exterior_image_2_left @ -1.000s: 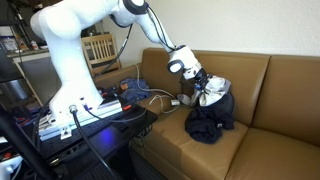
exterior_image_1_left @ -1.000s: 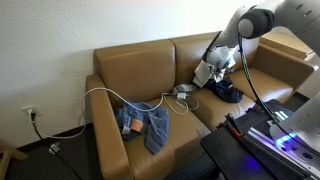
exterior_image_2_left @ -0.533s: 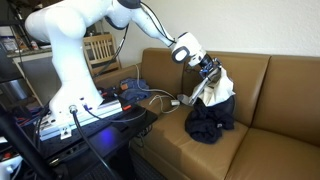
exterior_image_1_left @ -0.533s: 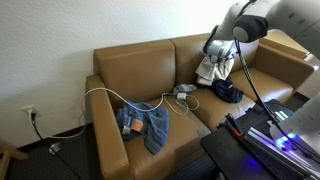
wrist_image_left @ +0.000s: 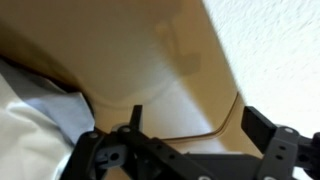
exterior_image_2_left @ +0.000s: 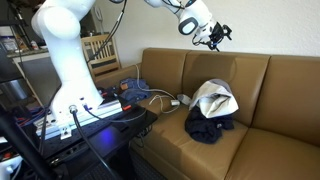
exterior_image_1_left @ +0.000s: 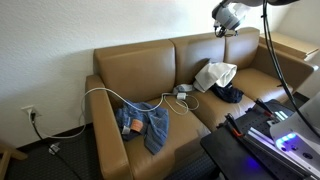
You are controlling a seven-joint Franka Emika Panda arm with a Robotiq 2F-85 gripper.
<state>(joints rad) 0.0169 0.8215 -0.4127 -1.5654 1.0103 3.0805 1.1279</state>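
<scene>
My gripper (exterior_image_1_left: 226, 30) (exterior_image_2_left: 218, 37) hangs open and empty in the air above the backrest of a brown sofa (exterior_image_1_left: 140, 65) (exterior_image_2_left: 280, 90). Below it a white cloth (exterior_image_1_left: 215, 74) (exterior_image_2_left: 215, 97) lies crumpled on top of a dark garment (exterior_image_1_left: 228, 94) (exterior_image_2_left: 207, 123) on the seat cushion. In the wrist view the gripper (wrist_image_left: 200, 118) shows both black fingers spread wide, nothing between them, with the sofa back behind and the white cloth (wrist_image_left: 35, 115) at the left edge.
Blue jeans (exterior_image_1_left: 143, 125) lie on the other seat cushion, with a white cable (exterior_image_1_left: 110, 96) trailing over the armrest toward a wall outlet (exterior_image_1_left: 30, 113). Small grey items (exterior_image_2_left: 178, 100) sit on the seat beside the clothes. A black robot stand (exterior_image_1_left: 260, 140) fronts the sofa.
The gripper let go of the white cloth, which dropped onto the dark garment, and the arm rose up above the sofa back with its jaws open.
</scene>
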